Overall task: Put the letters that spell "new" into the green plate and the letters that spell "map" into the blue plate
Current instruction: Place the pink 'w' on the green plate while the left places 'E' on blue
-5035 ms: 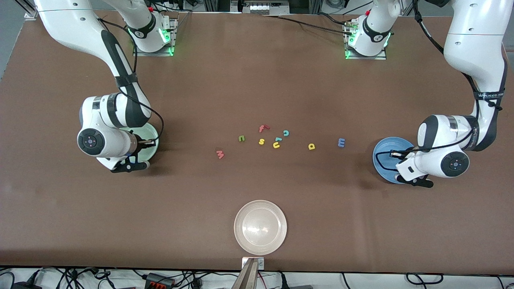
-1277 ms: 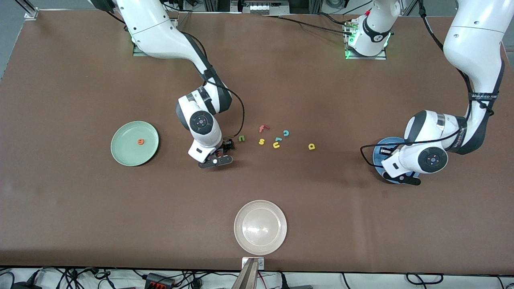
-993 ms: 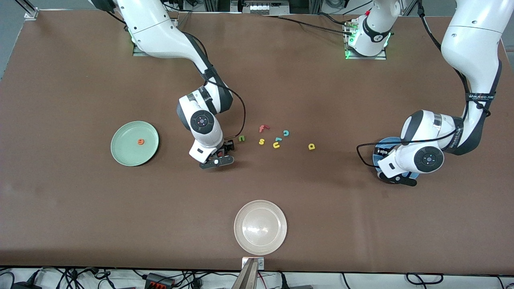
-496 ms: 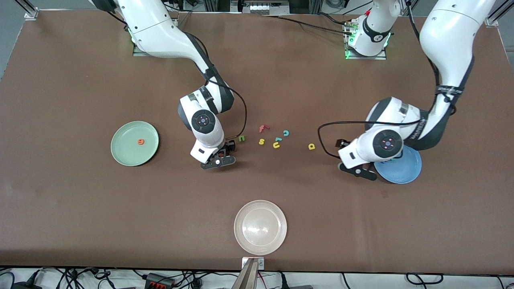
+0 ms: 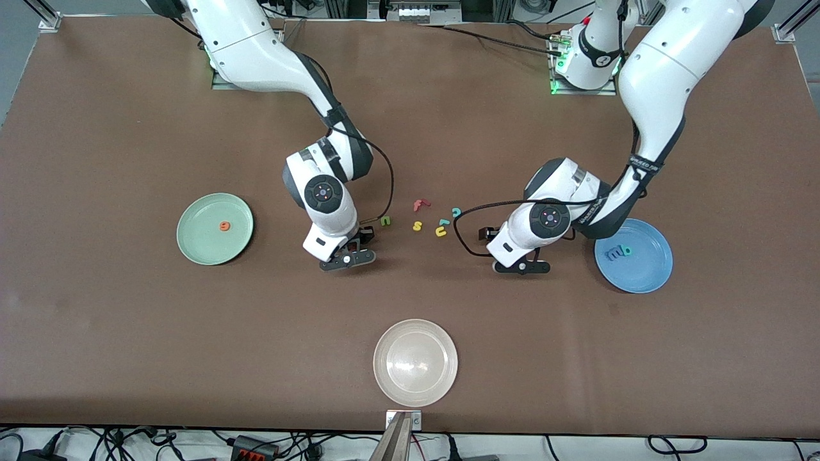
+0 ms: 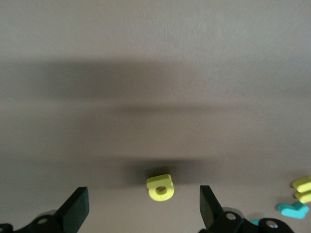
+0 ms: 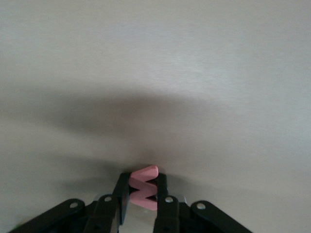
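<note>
My right gripper [image 5: 352,247] is down at the table, shut on the salmon "w" [image 7: 144,188], which is pinched edgewise between the fingers. The dark green "n" [image 5: 385,220] lies just beside it, toward the loose letters. My left gripper [image 6: 143,205] hangs open low over the table with the yellow "a" [image 6: 161,187] lying between and just ahead of its fingers; in the front view the hand [image 5: 507,250] hides that letter. The orange "e" [image 5: 224,225] lies in the green plate [image 5: 198,246]. The blue "m" [image 5: 614,253] and teal "p" [image 5: 628,250] lie in the blue plate [image 5: 647,272].
Between the two grippers lie a red "f" [image 5: 419,204], a yellow "s" [image 5: 417,225], a yellow "u" [image 5: 441,231] and a teal "c" [image 5: 456,212]. A white-beige plate [image 5: 415,362] sits near the table edge closest to the front camera.
My left arm swung from over the blue plate to the yellow "a" and stands open; the "m" now lies in that plate. My right gripper closed on the "w".
</note>
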Robot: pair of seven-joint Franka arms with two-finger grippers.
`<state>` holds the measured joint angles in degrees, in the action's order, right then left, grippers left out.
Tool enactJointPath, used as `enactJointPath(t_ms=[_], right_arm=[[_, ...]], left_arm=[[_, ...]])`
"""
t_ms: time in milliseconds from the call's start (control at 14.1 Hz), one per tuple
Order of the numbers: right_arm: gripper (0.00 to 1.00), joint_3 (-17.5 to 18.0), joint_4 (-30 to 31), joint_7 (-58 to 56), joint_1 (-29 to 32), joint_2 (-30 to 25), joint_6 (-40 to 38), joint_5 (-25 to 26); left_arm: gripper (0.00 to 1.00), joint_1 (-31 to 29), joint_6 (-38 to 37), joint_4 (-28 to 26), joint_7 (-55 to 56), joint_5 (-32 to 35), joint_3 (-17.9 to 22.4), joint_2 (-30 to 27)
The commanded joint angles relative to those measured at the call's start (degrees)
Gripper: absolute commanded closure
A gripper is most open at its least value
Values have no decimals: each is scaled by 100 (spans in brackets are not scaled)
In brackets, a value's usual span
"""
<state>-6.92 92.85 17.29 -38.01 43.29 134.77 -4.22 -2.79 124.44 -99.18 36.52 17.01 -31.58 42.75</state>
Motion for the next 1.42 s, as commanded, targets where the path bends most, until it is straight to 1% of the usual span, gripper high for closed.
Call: enactJointPath(t_ms=[0, 71, 142, 213, 284, 496, 567, 709, 922, 993, 1064, 1206, 1348], right_arm=[[100, -73, 84, -260, 686, -486, -904, 17], [100, -125, 145, -461, 951, -610, -1135, 35], [100, -213, 328, -655, 1188, -759, -1172, 44], [100, -274, 556, -866, 1382, -952, -1172, 61], [100, -345, 880, -1042, 1541, -1206, -1172, 70], [100, -529, 1864, -1498, 1866, -2006, -1164, 88], [100, -539, 2051, -1640, 1981, -2122, -1164, 79], [100, -547, 2175, -1851, 2332, -2132, -1146, 88], [100, -539, 2254, -1984, 2518, -1922, -971, 97], [100, -539, 2263, -1984, 2492, -1816, -883, 97], [100, -539, 2289, -1993, 2483, -1737, -778, 97], [100, -539, 2299, -2115, 2535, -1491, -410, 97], [100, -539, 2290, -2204, 2605, -1394, -276, 88]], left_arm=[[14, 33, 89, -31, 128, -40, 11, 93], [24, 33, 89, -40, 128, -40, 11, 128], [36, 42, 98, -40, 136, -40, 11, 172], [39, 51, 98, -40, 189, -40, 2, 190], [39, 77, 98, -40, 215, -40, 2, 190], [44, 121, 98, -40, 268, -40, 2, 199], [50, 138, 89, -40, 320, -40, 11, 199], [72, 121, 63, -40, 330, -40, 2, 190], [88, 104, 28, -40, 321, -40, 2, 173], [91, 77, 10, -31, 304, -40, 2, 138], [91, 51, -77, 12, 286, -40, 2, 94], [90, -19, -637, 170, 207, 47, 28, -151], [90, -168, -1366, 521, -282, 57, 116, -310]])
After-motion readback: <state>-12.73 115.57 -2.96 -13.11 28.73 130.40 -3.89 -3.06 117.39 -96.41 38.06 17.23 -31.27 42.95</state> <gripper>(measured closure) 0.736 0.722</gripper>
